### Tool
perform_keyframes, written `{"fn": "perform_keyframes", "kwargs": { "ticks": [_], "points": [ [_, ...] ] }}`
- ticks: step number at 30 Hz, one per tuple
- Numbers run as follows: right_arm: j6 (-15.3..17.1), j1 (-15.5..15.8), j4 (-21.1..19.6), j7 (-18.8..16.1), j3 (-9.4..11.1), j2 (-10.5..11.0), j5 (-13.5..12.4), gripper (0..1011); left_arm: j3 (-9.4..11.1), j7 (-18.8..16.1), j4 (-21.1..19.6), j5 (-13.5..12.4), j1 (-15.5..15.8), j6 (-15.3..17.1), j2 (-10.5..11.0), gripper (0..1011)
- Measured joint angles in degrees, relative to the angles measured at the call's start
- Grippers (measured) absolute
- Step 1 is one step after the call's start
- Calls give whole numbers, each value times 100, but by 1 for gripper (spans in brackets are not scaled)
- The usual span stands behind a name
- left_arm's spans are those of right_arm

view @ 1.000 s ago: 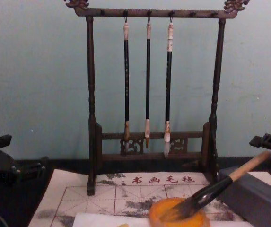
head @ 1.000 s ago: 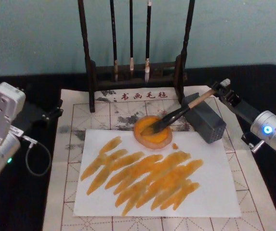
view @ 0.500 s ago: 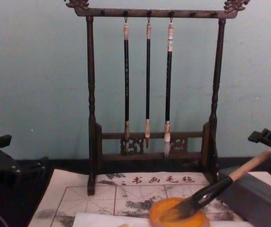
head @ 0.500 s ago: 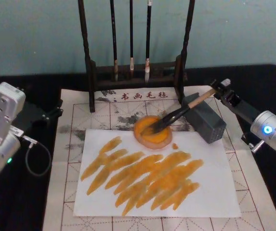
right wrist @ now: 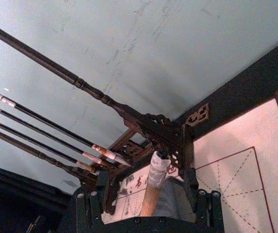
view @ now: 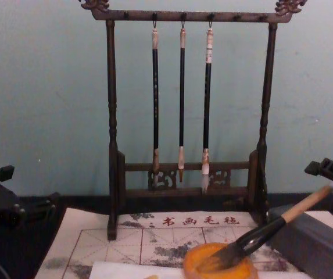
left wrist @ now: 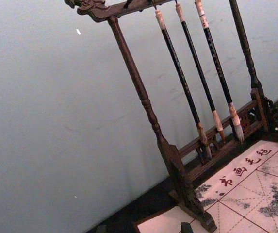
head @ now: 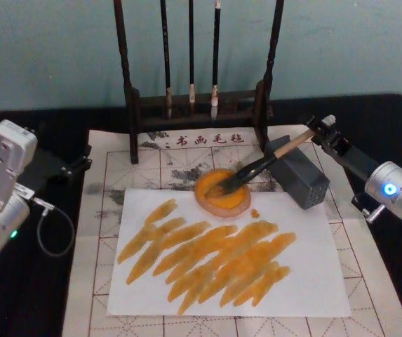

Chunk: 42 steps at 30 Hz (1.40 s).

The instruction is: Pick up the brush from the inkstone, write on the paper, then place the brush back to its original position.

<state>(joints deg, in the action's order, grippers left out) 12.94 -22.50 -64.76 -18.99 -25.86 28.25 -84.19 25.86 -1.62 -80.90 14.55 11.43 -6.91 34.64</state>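
The brush (head: pixel 257 167) lies at a slant, its dark tuft in the round orange inkstone (head: pixel 240 204) and its tan handle propped on the grey box (head: pixel 302 179). My right gripper (head: pixel 318 128) is open at the handle's white-capped end. In the right wrist view the brush handle (right wrist: pixel 151 196) runs between the spread fingers (right wrist: pixel 94 201) without touching them. The white paper (head: pixel 313 274) in front of the inkstone carries several orange strokes. My left gripper (head: pixel 71 165) is parked at the table's left side, off the mat.
A dark wooden rack (head: pixel 197 105) with three thin black-handled brushes (view: pixel 181 99) stands behind the inkstone. A gridded felt mat (head: pixel 95 281) lies under the paper. A black cable (head: pixel 46 232) loops beside the left arm.
My right gripper has opened wider at the handle's end. The brush and the left arm have not moved.
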Motion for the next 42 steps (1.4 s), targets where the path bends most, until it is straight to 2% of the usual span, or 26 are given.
{"fn": "perform_keyframes", "kwargs": {
  "ticks": [11,14,17,25,27,30,31,32,35,36,39,40,42],
  "points": [
    [-124,125,-250,102,-11,155,65,1000,0,0,0,0,0,0,0,1001],
    [-221,206,-379,169,-20,224,156,1000,0,0,0,0,0,0,0,1001],
    [-434,335,-586,278,-26,317,370,1000,0,0,0,0,0,0,0,1001],
    [-1165,799,-1214,587,11,625,1245,1000,0,0,0,0,0,0,0,1001],
    [-1208,827,-1248,604,14,648,1308,1000,0,0,0,0,0,0,0,1001],
    [-1455,973,-1432,753,3,799,1753,1000,0,0,0,0,0,0,0,1001],
    [-1501,999,-1459,786,-12,833,1860,1000,0,0,0,0,0,0,0,1001],
    [-1586,1030,-1487,856,-44,875,2070,1000,0,0,0,0,0,0,0,1001],
    [-1700,1057,-1496,980,-109,920,2385,1000,0,0,0,0,0,0,0,1001],
    [-1779,1063,-1481,1074,-170,936,2636,1000,0,0,0,0,0,0,0,1001],
    [-1867,1067,-1436,1194,-237,942,2925,1000,0,0,0,0,0,0,0,1001],
    [-1923,1069,-1396,1277,-274,941,3121,1000,0,0,0,0,0,0,0,1001],
    [-1982,1069,-1339,1372,-309,926,3330,1000,0,0,0,0,0,0,0,1001]
  ]
}}
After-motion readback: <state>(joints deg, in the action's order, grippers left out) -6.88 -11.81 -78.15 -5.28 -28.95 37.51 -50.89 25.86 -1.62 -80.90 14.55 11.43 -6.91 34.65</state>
